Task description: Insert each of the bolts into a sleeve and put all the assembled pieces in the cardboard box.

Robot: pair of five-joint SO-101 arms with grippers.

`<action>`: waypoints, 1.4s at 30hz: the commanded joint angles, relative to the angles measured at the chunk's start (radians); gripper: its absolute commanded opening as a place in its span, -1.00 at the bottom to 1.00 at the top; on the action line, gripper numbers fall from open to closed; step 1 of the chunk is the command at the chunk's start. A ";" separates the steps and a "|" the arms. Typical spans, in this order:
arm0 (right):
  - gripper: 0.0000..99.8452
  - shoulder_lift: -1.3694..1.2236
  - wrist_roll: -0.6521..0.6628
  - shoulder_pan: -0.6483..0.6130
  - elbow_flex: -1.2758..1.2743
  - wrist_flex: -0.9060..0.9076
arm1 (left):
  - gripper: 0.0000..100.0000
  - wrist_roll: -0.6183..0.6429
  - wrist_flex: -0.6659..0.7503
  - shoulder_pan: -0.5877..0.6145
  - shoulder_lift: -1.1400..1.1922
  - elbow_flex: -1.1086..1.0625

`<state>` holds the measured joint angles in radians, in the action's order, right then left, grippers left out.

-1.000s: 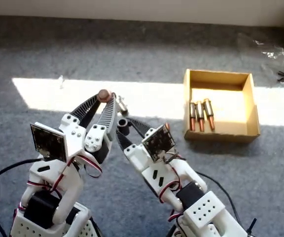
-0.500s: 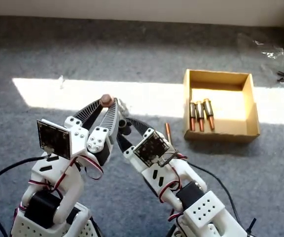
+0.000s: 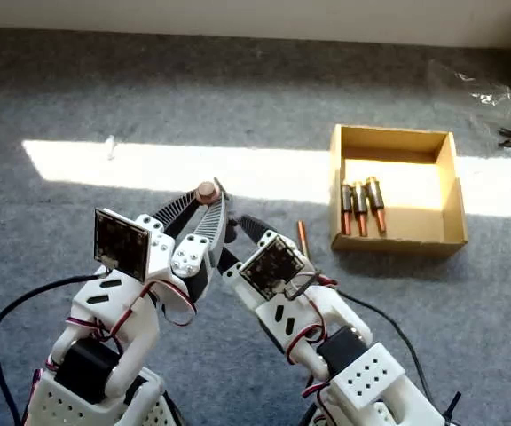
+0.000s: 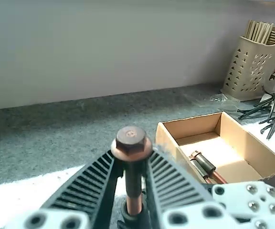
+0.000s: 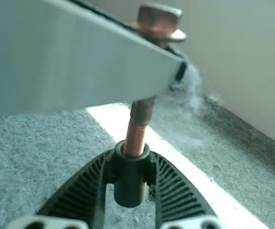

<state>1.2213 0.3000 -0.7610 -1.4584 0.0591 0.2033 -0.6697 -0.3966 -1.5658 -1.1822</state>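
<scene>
My left gripper (image 3: pixel 205 201) is closed on a bolt (image 4: pixel 131 139), with its ribbed black fingers pinching the shank just under the head. The bolt is copper-coloured, with a hexagonal head over a round flange and a smooth shank. It stands roughly upright, head up.

My right gripper (image 5: pixel 128 167) is closed around a sleeve (image 5: pixel 129 181), a short dark cylinder with an open top, clamped between my ribbed fingers. The bolt's lower end sits in the sleeve's mouth, and most of the shank is bare above it.

The two grippers meet over the grey carpet (image 3: pixel 105 89), at the edge of a strip of sunlight (image 3: pixel 87 164).

To the right stands the cardboard box (image 3: pixel 389 131), tan, shallow and open-topped. Three assembled pieces (image 3: pixel 363 206) lie side by side on the left part of its floor, each with a dark sleeve at one end and copper showing at the other. A loose bolt (image 3: pixel 302 238) lies on the carpet just beside the box, between it and my right gripper.
</scene>
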 commanded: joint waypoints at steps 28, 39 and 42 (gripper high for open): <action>-0.99 0.311 -0.061 0.021 -0.076 0.186 | -0.99 0.063 0.092 0.079 0.005 -0.191; -0.99 0.125 -0.215 0.084 0.039 0.193 | -0.99 0.063 0.091 0.077 0.005 -0.191; -0.99 0.087 -0.224 0.084 0.067 0.193 | -0.99 0.063 0.091 0.077 0.005 -0.193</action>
<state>1.3257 0.0928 -0.7211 -1.4830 0.2539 0.2524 -0.5838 -0.3537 -1.5750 -1.3771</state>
